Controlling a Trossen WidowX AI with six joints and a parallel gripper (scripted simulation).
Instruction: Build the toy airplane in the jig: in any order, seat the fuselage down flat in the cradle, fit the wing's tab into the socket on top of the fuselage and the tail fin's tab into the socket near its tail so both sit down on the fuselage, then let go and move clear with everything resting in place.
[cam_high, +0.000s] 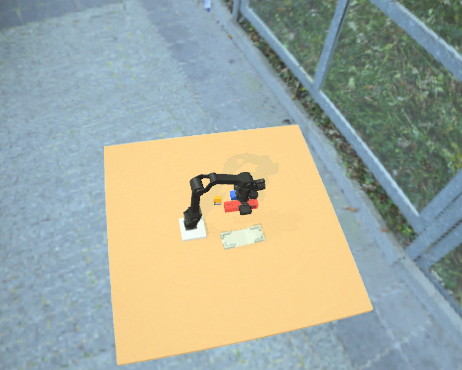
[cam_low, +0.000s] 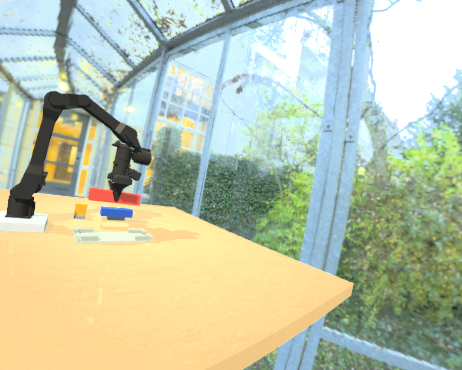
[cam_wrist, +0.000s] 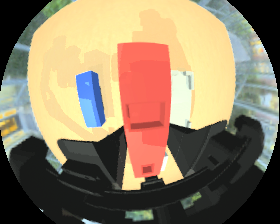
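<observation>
The top view looks steeply down from far off. The exterior looks level across the table (cam_high: 240, 290) (cam_low: 200, 285) from nearby; both take in the whole arm (cam_high: 227, 178) (cam_low: 45, 130). The wrist view faces down past the fingers, very close, sharing the jig (cam_high: 243, 237) (cam_low: 113, 236) (cam_wrist: 181, 99) with both.

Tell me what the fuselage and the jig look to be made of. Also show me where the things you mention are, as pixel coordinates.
The red fuselage (cam_high: 231, 206) (cam_low: 100, 195) (cam_wrist: 145, 80) looks like smooth matte plastic, evenly colored with crisp-edged sockets, though painted wood is possible. The pale jig (cam_high: 243, 238) (cam_low: 112, 239) (cam_wrist: 181, 100) also seems plastic, its plate and corner pieces one whitish-green shade; its finish is hard to judge.
</observation>
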